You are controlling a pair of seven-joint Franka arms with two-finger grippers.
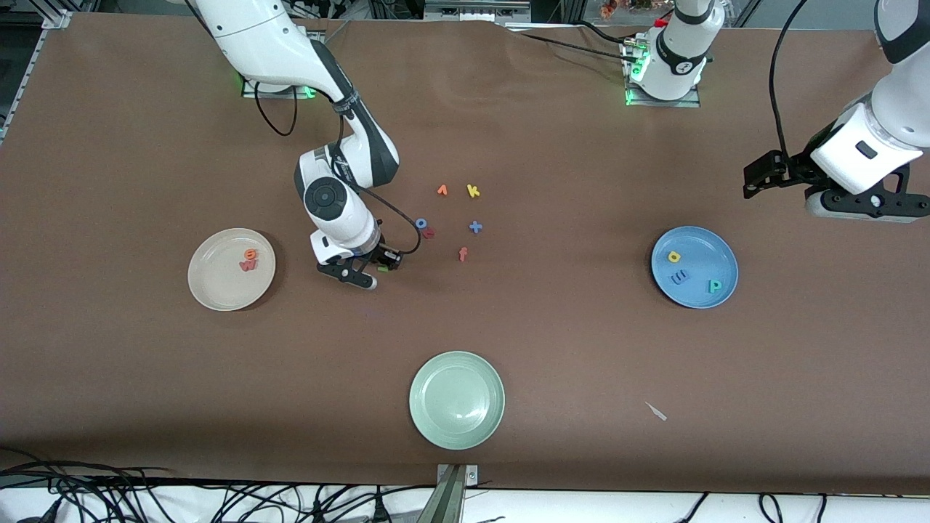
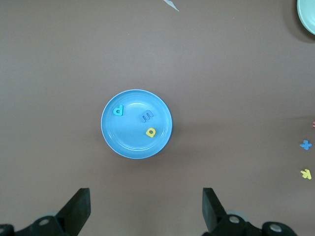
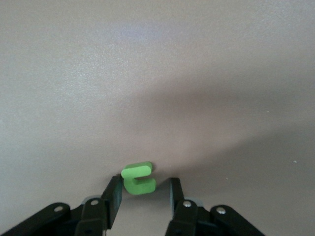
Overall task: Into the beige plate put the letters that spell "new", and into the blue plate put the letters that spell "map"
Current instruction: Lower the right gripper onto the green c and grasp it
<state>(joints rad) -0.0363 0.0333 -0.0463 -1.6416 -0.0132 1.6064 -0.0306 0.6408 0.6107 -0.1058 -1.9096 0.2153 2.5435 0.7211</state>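
Observation:
The green "n" (image 3: pixel 139 178) lies on the table between the fingers of my right gripper (image 3: pixel 144 186), which is down at the table and open; one finger touches the letter and the other stands a little off it. In the front view this gripper (image 1: pixel 378 272) is between the beige plate (image 1: pixel 218 287) and the loose letters. The beige plate holds the orange "e" (image 1: pixel 250 254) and the red "w" (image 1: pixel 248 266). The blue plate (image 1: pixel 701 250) holds the yellow "a" (image 1: pixel 674 256), blue "m" (image 1: pixel 680 277) and teal "p" (image 1: pixel 716 286). My left gripper (image 1: pixel 759 178) waits open and empty, high up by the blue plate (image 2: pixel 133 140).
Loose letters lie mid-table: an orange "v" (image 1: pixel 442 190), a yellow "k" (image 1: pixel 473 191), a blue "o" (image 1: pixel 421 223) with a small red letter (image 1: pixel 429 233) beside it, a blue cross (image 1: pixel 475 226) and a red-orange "f" (image 1: pixel 462 253). A pale green plate (image 1: pixel 456 428) sits nearest the front camera.

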